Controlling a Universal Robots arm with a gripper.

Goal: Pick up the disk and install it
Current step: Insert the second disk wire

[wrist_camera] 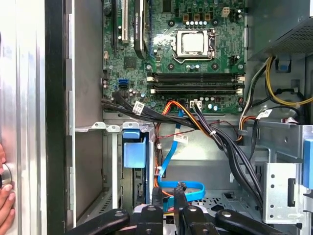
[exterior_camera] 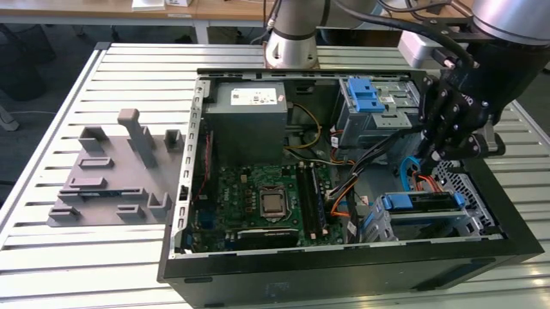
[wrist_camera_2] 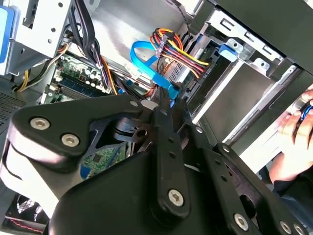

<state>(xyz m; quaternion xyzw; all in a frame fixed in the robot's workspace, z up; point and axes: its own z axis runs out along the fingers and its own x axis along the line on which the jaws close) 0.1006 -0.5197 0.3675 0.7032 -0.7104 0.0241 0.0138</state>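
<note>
- Black linkage of the gripper (wrist_camera_2: 164,100) lies closest in the second wrist view, its tip just beside a blue flat cable (wrist_camera_2: 142,54) and a bundle of red, yellow and black wires (wrist_camera_2: 178,51). The pincer is slightly open.
- Beyond that, the disk (wrist_camera_2: 230,48) shows as a blue carrier end inside the drive cage (wrist_camera_2: 244,81). A person's hand (wrist_camera_2: 298,127) rests outside the case.
- In the first wrist view the gripper (wrist_camera: 168,198) hangs over the same blue flat cable (wrist_camera: 181,186). The disk (wrist_camera: 133,152) stands edge-on in its cage, near but apart from the tip. Black cables (wrist_camera: 225,142) run across from the motherboard (wrist_camera: 186,54) but lie clear of a straight approach.
- In the exterior view the gripper (exterior_camera: 432,156) reaches into the computer case (exterior_camera: 344,264) at the exterior view's right. The disk (exterior_camera: 418,202) sits in the cage below it, untouched. A blue latch (exterior_camera: 362,96) and a grey power supply (exterior_camera: 249,122) lie further back.
- Judged by its look, the disk is dense, stiff and sensitive to knocks, and its metal faces are probably slick. The blue carrier's long edges seem the safest place to hold it.
</note>
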